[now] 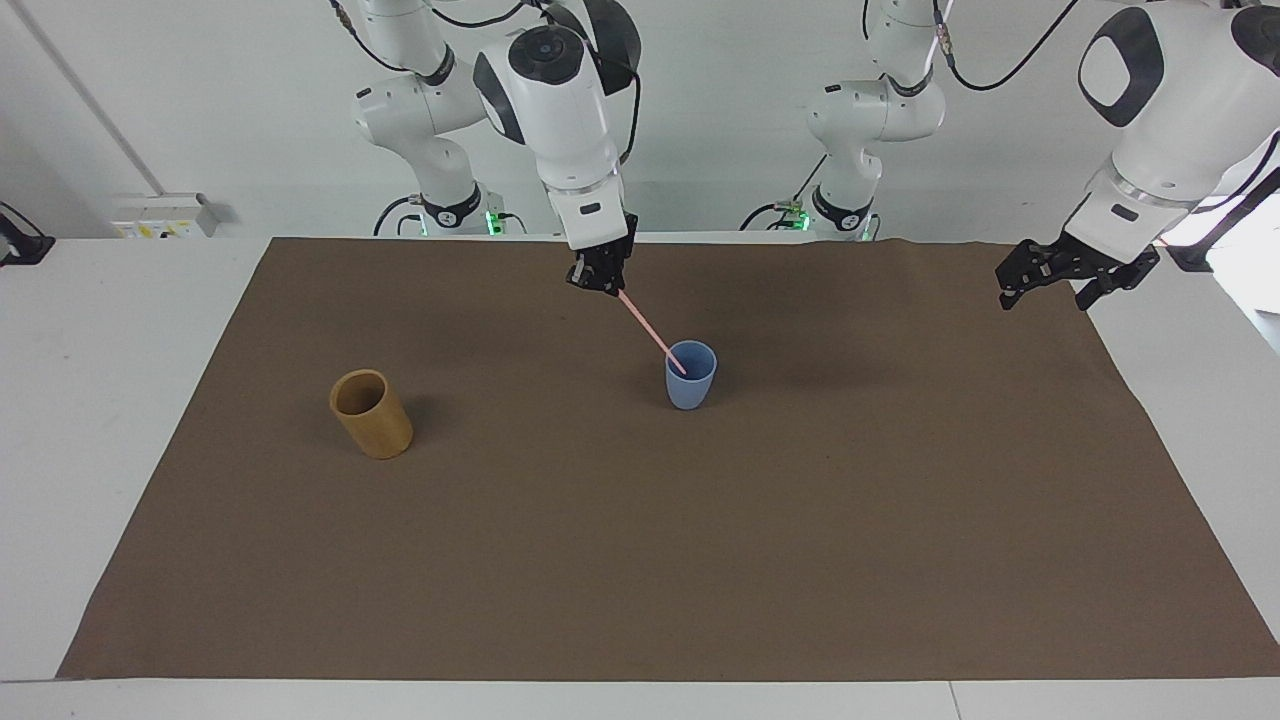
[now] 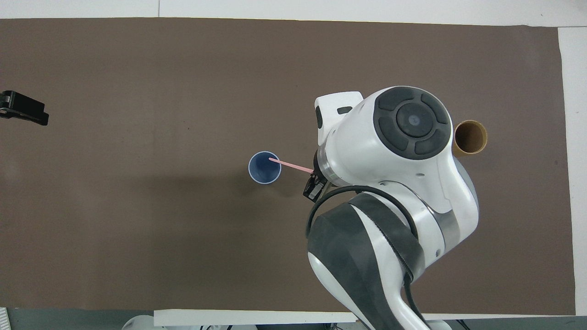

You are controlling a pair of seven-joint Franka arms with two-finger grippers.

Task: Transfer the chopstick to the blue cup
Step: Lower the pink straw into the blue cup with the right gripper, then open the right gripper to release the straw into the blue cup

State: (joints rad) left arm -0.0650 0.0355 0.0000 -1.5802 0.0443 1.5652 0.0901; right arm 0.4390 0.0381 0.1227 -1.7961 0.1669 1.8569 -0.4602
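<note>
My right gripper [image 1: 601, 277] is shut on the upper end of the pale pink chopstick [image 1: 650, 335] and holds it up in the air, over the mat beside the blue cup [image 1: 690, 388]. The stick slants down and its lower tip is inside the cup's mouth. The overhead view shows the same: the chopstick [image 2: 291, 165] reaches from the right gripper [image 2: 313, 184] over the rim into the blue cup [image 2: 259, 173]. My left gripper [image 1: 1043, 298] is open and empty, in the air over the mat's edge at the left arm's end, and waits.
A taller tan-brown cup [image 1: 372, 415] stands on the brown mat [image 1: 640, 560] toward the right arm's end; in the overhead view it [image 2: 470, 137] shows beside the right arm's wrist. The white table [image 1: 110, 400] surrounds the mat.
</note>
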